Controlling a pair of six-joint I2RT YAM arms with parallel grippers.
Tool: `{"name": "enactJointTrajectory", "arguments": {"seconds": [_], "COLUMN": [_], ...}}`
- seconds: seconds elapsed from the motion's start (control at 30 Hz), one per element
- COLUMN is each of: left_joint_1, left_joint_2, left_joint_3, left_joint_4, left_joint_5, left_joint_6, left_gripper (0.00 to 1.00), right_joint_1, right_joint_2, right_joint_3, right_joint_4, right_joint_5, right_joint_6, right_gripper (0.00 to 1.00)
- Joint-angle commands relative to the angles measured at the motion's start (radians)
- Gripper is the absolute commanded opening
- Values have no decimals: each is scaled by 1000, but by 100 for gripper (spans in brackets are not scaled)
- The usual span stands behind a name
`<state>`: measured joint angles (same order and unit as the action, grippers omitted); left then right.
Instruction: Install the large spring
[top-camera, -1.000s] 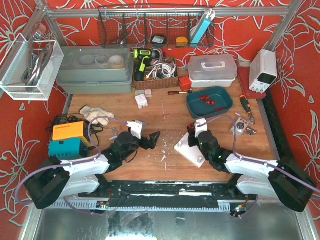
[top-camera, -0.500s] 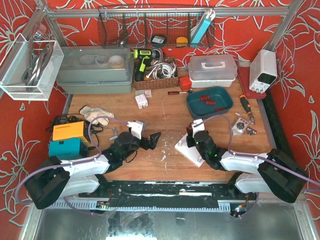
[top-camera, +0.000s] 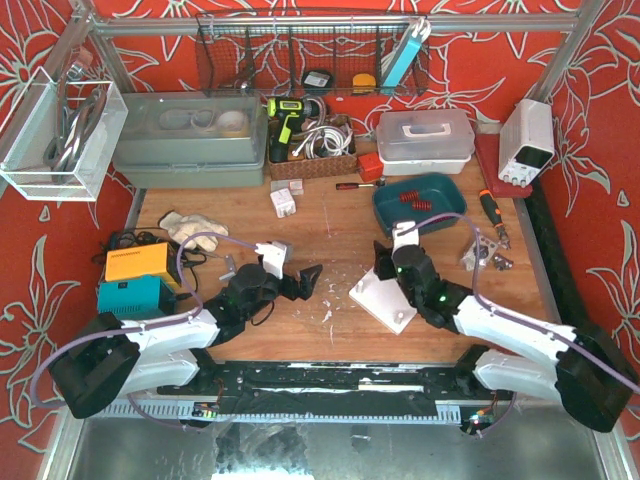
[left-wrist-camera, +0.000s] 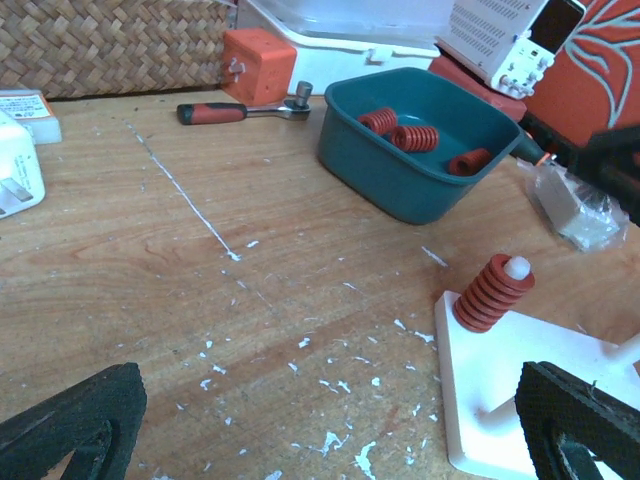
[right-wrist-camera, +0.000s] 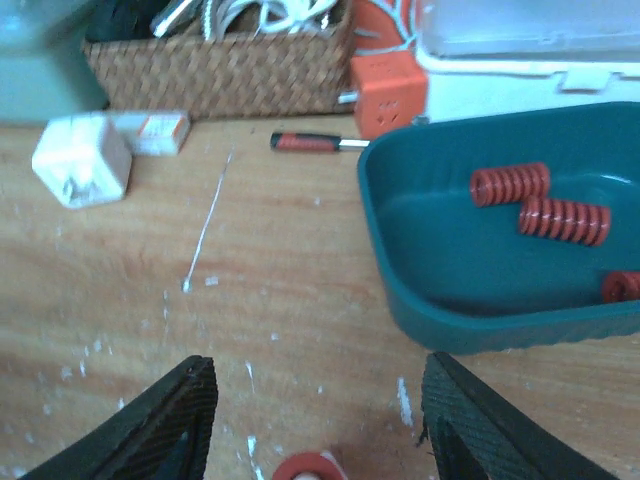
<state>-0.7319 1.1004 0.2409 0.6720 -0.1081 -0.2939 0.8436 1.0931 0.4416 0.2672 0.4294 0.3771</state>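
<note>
A large red spring (left-wrist-camera: 492, 292) sits upright on a white peg at the corner of the white base plate (left-wrist-camera: 520, 400). The plate also shows in the top view (top-camera: 380, 300). My right gripper (right-wrist-camera: 315, 420) is open and empty, hovering just above and behind that spring, whose top (right-wrist-camera: 305, 468) shows at the bottom edge between the fingers. In the top view the right gripper (top-camera: 388, 262) hides the spring. My left gripper (left-wrist-camera: 330, 430) is open and empty, low over the table left of the plate, as the top view (top-camera: 302, 280) shows. More red springs (right-wrist-camera: 563, 220) lie in the teal tray (right-wrist-camera: 470, 320).
The teal tray (top-camera: 385, 215) stands beyond the plate. A red-handled ratchet (left-wrist-camera: 240, 108), an orange cube (left-wrist-camera: 258, 60) and a wicker basket (top-camera: 310, 160) are at the back. A white charger (right-wrist-camera: 82, 160) lies back left. A bag of parts (top-camera: 485, 252) lies right.
My right gripper has shifted a little up and away from the spring on the plate, toward the tray. The left arm has not moved.
</note>
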Motion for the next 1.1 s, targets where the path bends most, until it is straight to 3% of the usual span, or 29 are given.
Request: {"name": "enactJointTrajectory", "arguments": {"seconds": [0.0, 0.27, 0.43, 0.53, 0.67, 0.73, 1.07], "left_joint_1": [3, -8, -16, -18, -21, -23, -24], "left_joint_2": [-16, -21, 2, 13, 22, 23, 14], "left_joint_3": [0, 5, 6, 15, 18, 20, 21], "left_joint_4": [-2, 12, 24, 23, 31, 32, 28], "left_joint_5": [41, 190, 192, 198, 206, 206, 204], "left_joint_6": [27, 78, 79, 78, 76, 76, 76], "left_gripper": [100, 100, 100, 100, 100, 100, 100], "right_joint_1": [-69, -267, -381, -450, -550, -581, -627], "right_joint_2": [-58, 101, 336, 447, 503, 529, 715], "right_joint_3": [121, 335, 560, 662, 661, 660, 797], "right_joint_4": [-272, -424, -552, -609, -562, -539, -569], "right_joint_5": [17, -66, -206, -216, -269, -268, -243], "right_joint_6": [104, 244, 19, 25, 166, 256, 594], "right_gripper": [60, 61, 50, 42, 39, 43, 49]}}
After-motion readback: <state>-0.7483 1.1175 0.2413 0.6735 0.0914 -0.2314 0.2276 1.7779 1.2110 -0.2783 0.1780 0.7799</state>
